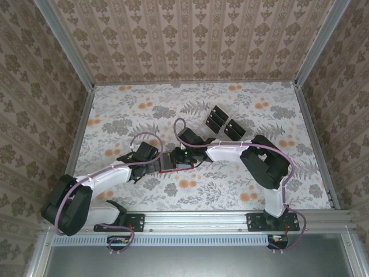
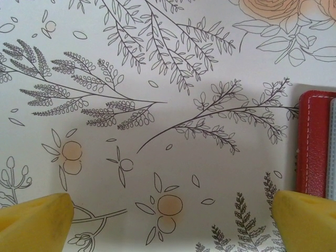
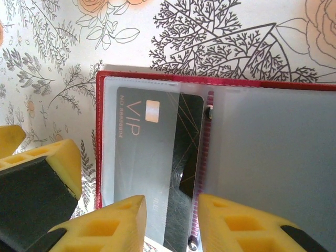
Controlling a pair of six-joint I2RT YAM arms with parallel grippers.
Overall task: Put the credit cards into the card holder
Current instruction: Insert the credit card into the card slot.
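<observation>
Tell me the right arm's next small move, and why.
Probably nudge the VIP card deeper into the card holder with the right gripper. Its jaws stand apart over the card, and a dark strip near the spine lies outside the cloudy sleeve. More cards wait on the table beyond.

I read "VIP" in pale letters on the black credit card (image 3: 155,157) inside the card holder (image 3: 98,157). A small line beside it starts "NO"; its digits blur.
</observation>
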